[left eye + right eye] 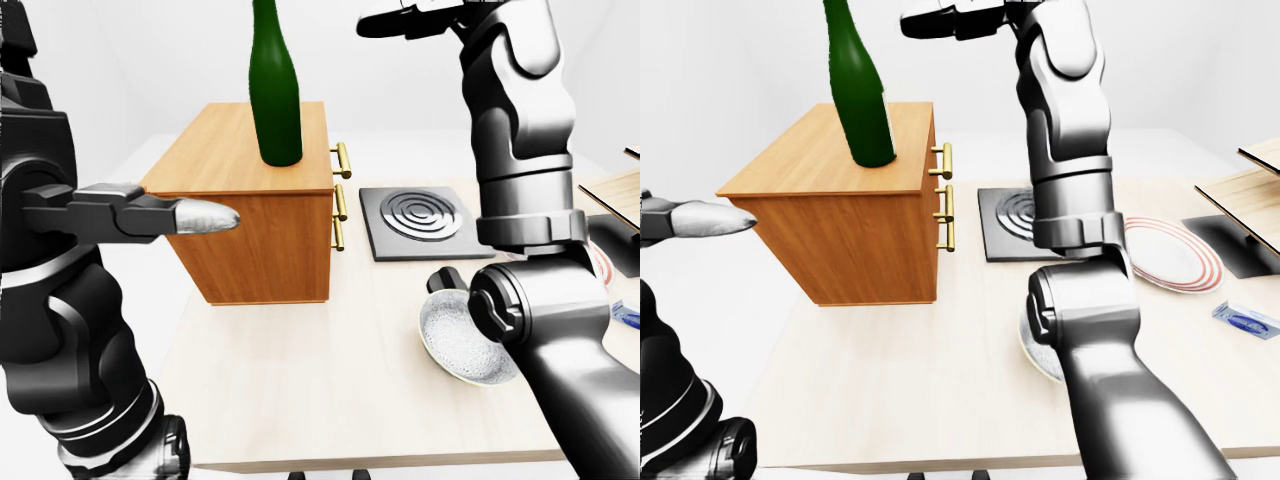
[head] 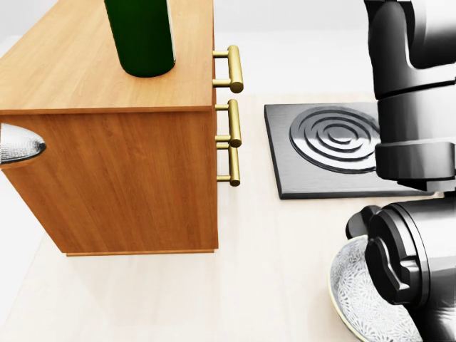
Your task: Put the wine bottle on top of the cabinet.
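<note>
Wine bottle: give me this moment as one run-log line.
wine bottle: upright on cabinet top | right hand: raised beside bottle neck, not gripping | left hand: left of cabinet, empty

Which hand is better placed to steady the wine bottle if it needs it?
Probably the right hand: it hangs raised level with the neck of the wine bottle standing on the cabinet. The left hand sits lower, beside the cabinet's side.

The left hand comes in from the left edge of the left-eye view, its fingers stretched out straight and level, holding nothing. The right arm rises steeply from the bottom right, forearm upright. At its top the right hand bends leftward, fingers extended and empty.
</note>
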{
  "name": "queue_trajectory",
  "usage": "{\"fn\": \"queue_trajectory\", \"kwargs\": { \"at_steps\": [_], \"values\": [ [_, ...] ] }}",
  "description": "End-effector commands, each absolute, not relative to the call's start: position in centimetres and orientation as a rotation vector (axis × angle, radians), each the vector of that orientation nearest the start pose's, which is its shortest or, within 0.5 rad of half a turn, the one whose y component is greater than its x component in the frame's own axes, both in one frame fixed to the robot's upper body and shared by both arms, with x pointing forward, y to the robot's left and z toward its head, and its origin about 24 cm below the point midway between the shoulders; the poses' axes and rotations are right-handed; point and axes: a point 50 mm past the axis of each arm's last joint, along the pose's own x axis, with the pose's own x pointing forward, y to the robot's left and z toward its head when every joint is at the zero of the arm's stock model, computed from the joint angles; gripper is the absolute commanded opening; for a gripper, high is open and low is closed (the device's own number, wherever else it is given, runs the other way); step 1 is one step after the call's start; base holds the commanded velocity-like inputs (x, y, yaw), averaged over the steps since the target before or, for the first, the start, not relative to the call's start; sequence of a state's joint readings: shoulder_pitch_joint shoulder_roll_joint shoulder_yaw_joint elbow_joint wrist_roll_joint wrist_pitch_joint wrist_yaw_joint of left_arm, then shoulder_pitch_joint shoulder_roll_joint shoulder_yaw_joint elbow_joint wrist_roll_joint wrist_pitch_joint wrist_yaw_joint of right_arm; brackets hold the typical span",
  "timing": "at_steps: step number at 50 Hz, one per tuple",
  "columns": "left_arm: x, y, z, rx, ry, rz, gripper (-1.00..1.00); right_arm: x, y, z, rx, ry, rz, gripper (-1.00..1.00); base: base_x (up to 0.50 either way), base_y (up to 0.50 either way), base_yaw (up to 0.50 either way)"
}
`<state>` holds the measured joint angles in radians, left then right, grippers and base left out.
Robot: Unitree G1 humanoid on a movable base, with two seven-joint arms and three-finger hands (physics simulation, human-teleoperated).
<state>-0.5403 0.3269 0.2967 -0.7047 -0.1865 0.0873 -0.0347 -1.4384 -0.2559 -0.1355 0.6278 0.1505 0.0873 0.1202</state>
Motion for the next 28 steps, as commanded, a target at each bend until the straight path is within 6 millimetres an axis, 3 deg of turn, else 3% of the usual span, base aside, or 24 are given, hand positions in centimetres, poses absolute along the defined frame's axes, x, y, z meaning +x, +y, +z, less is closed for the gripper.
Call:
{"fn": "queue_trajectory", "kwargs": {
  "at_steps": [1,5,10,15,21,28],
  "values": [
    [20.1,19.5,36.3,0.195,-1.33,0.024,1.0,28.5,-17.4,44.2,-0.063,-1.16,0.135,1.0,0.0,0.0,0.0],
    [19.7,20.4,38.2,0.175,-1.383,0.043,1.0,24.6,-19.8,45.0,-0.048,-1.307,0.075,1.0,0.0,0.0,0.0],
    [17.9,21.2,40.6,0.141,-1.487,0.062,1.0,22.3,-21.6,45.9,-0.088,-1.373,0.036,1.0,0.0,0.0,0.0],
    [16.2,21.8,42.6,0.115,-1.564,0.054,1.0,20.8,-23.3,47.1,-0.105,-1.406,-0.005,1.0,0.0,0.0,0.0],
    [17.3,22.7,45.0,0.085,-1.53,0.084,1.0,18.9,-24.9,48.2,-0.087,-1.453,-0.049,1.0,0.0,0.0,0.0],
    [17.6,23.0,47.0,0.083,-1.521,0.105,1.0,18.1,-25.8,48.3,-0.095,-1.45,-0.078,1.0,0.0,0.0,0.0]
  ]
}}
